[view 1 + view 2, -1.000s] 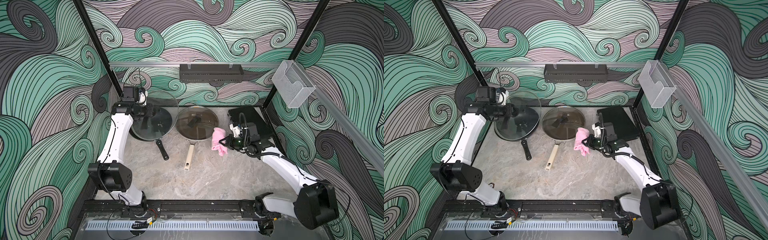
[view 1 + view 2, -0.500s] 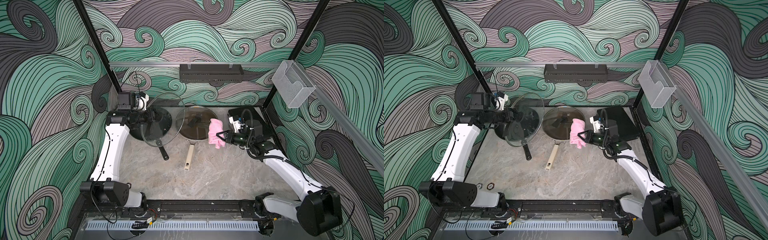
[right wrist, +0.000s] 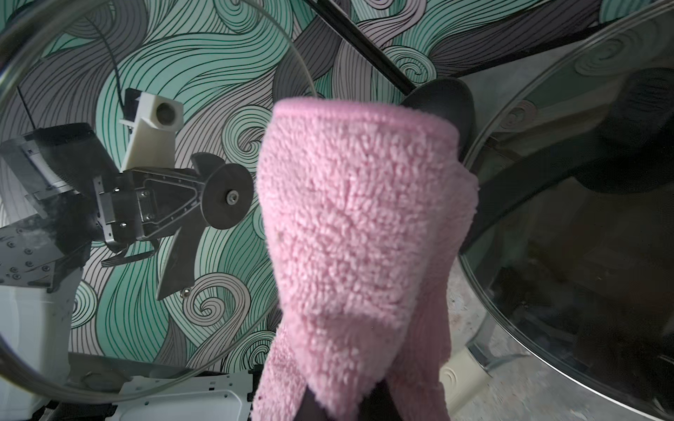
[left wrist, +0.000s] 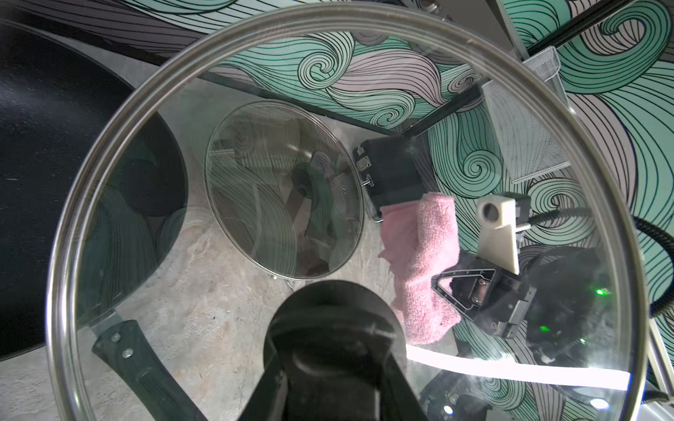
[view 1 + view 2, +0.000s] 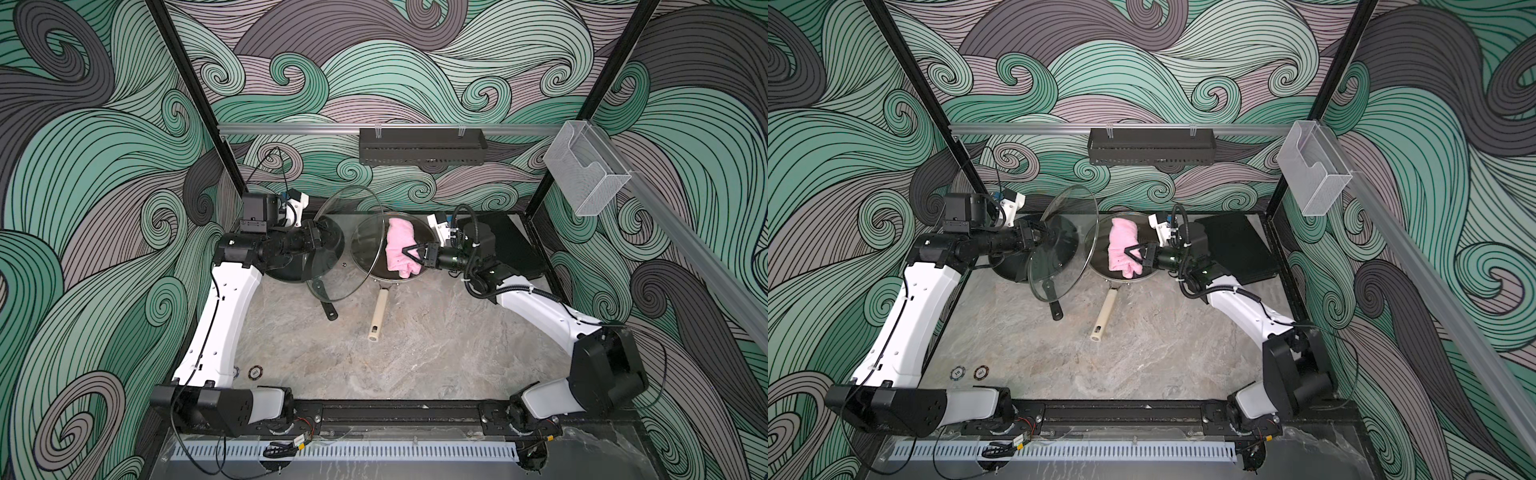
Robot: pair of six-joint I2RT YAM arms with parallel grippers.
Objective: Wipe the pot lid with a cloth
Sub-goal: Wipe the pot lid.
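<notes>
Right wrist, cloth [image 3: 361,226] clamped in right pincer [image 5: 409,258]

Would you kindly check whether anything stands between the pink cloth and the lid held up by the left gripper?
Nothing visible: only open air separates the cloth in the right gripper from the raised lid.

Brown chip [image 5: 980,372] reads "100"; grey chip [image 5: 958,372] reads "10", faintly.
</notes>
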